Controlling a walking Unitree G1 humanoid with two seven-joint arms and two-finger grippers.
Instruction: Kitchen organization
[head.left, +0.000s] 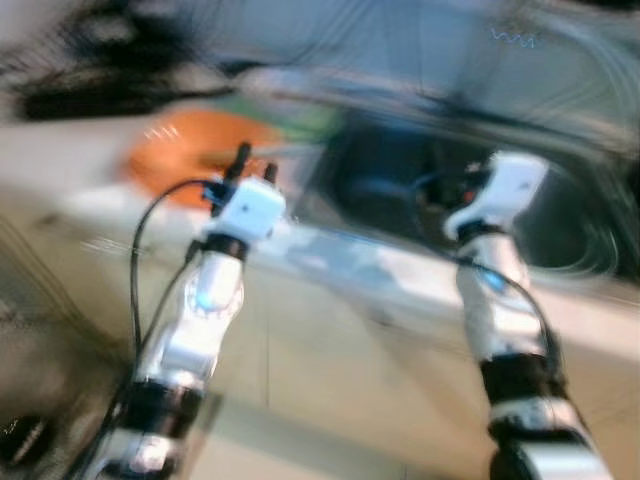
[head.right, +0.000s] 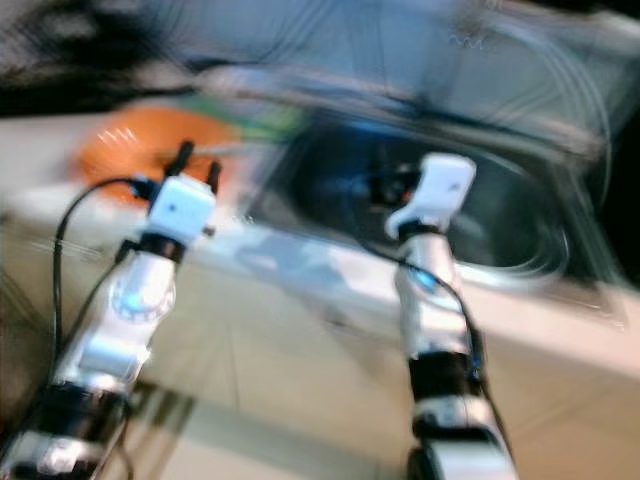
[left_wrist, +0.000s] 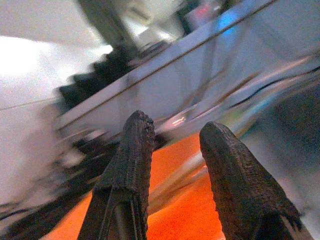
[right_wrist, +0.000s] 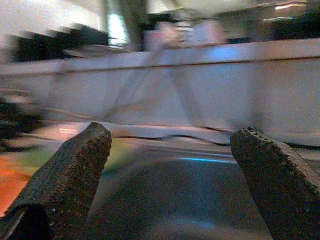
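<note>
The picture is heavily blurred by camera motion. A dark sink basin is set in a pale counter. Left of it lies a flat orange thing, too blurred to name. My left gripper hovers at the orange thing's right edge; in the left wrist view its fingers stand a little apart with nothing between them, the orange thing below. My right gripper is held over the sink, its fingers spread wide and empty.
A smear of green lies behind the orange thing, beside the sink. A pale wall panel rises behind the counter. Dark blurred shapes stand at the back left. The counter's front face drops away below my arms.
</note>
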